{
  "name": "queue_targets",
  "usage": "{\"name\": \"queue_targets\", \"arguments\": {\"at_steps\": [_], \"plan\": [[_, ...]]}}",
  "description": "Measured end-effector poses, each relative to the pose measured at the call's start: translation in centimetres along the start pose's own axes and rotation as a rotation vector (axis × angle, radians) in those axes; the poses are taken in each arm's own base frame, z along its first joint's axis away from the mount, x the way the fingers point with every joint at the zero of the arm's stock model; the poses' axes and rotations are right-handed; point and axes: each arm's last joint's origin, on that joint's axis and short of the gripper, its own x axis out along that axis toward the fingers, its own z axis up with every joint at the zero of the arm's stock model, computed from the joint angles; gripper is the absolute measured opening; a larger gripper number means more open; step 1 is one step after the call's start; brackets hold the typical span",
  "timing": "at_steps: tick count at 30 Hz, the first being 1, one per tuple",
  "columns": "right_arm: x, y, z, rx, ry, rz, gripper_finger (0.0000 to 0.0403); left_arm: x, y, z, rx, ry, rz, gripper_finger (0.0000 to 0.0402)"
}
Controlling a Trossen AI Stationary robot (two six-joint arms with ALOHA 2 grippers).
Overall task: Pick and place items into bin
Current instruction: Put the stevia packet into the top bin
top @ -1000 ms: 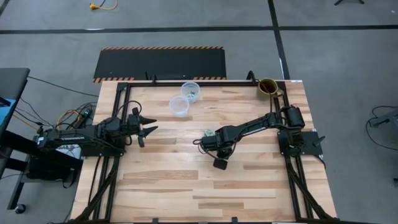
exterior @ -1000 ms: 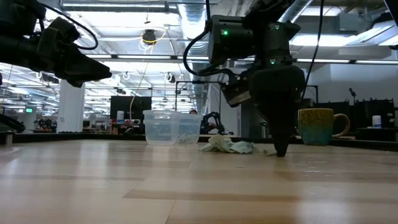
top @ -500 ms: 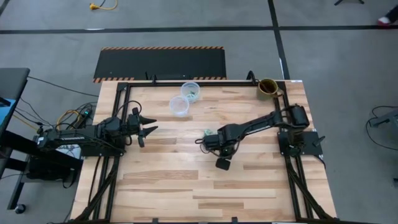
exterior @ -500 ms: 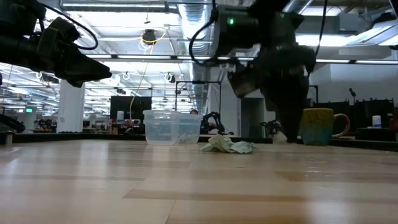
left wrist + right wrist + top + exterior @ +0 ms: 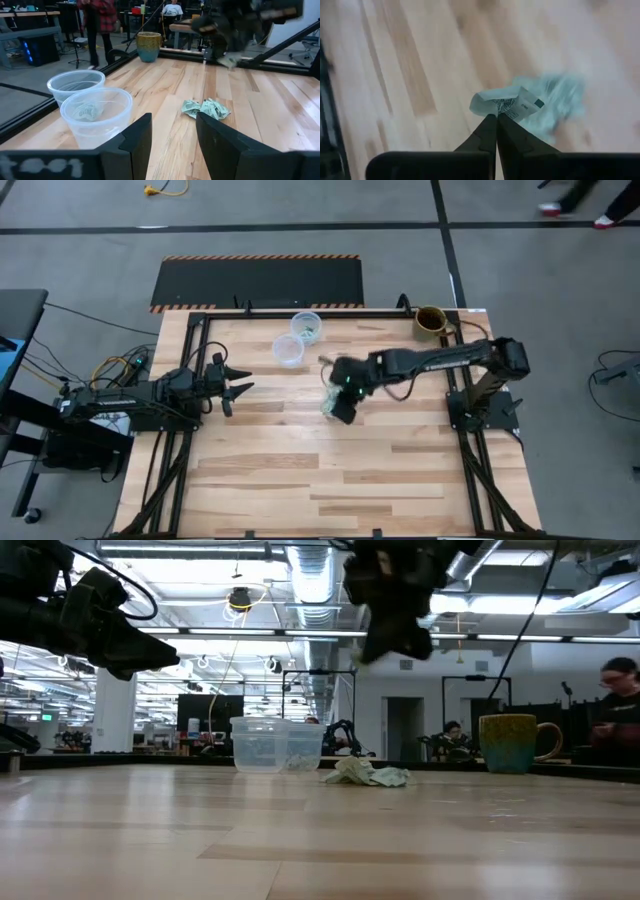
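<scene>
A small heap of pale green-and-white wrapped pieces (image 5: 366, 774) (image 5: 207, 108) lies mid-table; in the right wrist view the heap (image 5: 559, 98) shows blurred below the fingers. My right gripper (image 5: 497, 118) (image 5: 376, 648) hangs high above the heap, shut on one wrapped piece (image 5: 506, 103). In the high view the right gripper (image 5: 335, 393) covers most of the heap. Two clear plastic cups (image 5: 306, 325) (image 5: 288, 349) stand near the far edge; the farther one holds green pieces. My left gripper (image 5: 244, 388) (image 5: 173, 145) waits open near the table's left side, pointing right. My right gripper pinches one wrapped piece by its lower edge (image 5: 496, 111) between the two shut fingers. The fingers point down from above. The piece is lifted clear of the table and sticks out past the fingertips, above the heap.
A brown-and-teal mug (image 5: 431, 319) (image 5: 510, 743) stands at the far right corner. Black frame rails (image 5: 300, 311) run along the far edge. Bare wood (image 5: 300, 470) fills the near half. People (image 5: 615, 705) are in the room behind the table.
My right gripper has risen from the tabletop beside the heap to high above it. It has also swung toward the far edge and a little left, and carries one wrapped piece clear of the table. The heap stays where it was.
</scene>
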Motion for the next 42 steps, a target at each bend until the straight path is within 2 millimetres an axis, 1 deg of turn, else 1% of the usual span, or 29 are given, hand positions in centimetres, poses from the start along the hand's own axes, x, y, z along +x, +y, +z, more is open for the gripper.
{"name": "queue_targets", "arguments": {"at_steps": [3, 5, 9, 14, 16, 22, 27, 29, 32, 35, 38, 42], "plan": [[-1.3, -1.4, 1.8, 0.010, -0.137, 0.010, 0.0000, 0.0, 0.0, 0.0, 0.000, 0.000, 0.000, 0.0143], [-1.8, -2.4, 3.0, -0.005, -0.227, 0.016, 0.0000, 0.0, 0.0, 0.0, 0.000, 0.000, 0.000, 0.0143], [-2.7, -5.2, 5.4, 0.003, -0.387, 0.024, 0.0000, 0.0, 0.0, 0.0, 0.000, 0.000, 0.000, 0.0143], [-2.4, -9.0, 7.8, 0.029, -0.528, 0.078, 0.0000, 0.0, 0.0, 0.0, 0.000, 0.000, 0.000, 0.0143], [-2.2, -10.6, 8.4, 0.035, -0.555, 0.109, 0.0000, 0.0, 0.0, 0.0, 0.000, 0.000, 0.000, 0.0143], [-0.9, -15.3, 10.1, 0.084, -0.551, 0.135, 0.0000, 0.0, 0.0, 0.0, 0.000, 0.000, 0.000, 0.0143], [-0.1, -18.1, 12.3, 0.092, -0.562, 0.179, 0.0000, 0.0, 0.0, 0.0, 0.000, 0.000, 0.000, 0.0143], [0.4, -18.7, 13.1, 0.089, -0.557, 0.204, 0.0000, 0.0, 0.0, 0.0, 0.000, 0.000, 0.000, 0.0143], [0.6, -19.7, 14.4, 0.081, -0.567, 0.240, 0.0000, 0.0, 0.0, 0.0, 0.000, 0.000, 0.000, 0.0143], [0.9, -20.5, 15.2, 0.094, -0.548, 0.248, 0.0000, 0.0, 0.0, 0.0, 0.000, 0.000, 0.000, 0.0143], [1.4, -21.2, 15.3, 0.100, -0.495, 0.224, 0.0000, 0.0, 0.0, 0.0, 0.000, 0.000, 0.000, 0.0143], [1.7, -21.4, 14.9, 0.087, -0.431, 0.202, 0.0000, 0.0, 0.0, 0.0, 0.000, 0.000, 0.000, 0.0143]]}}
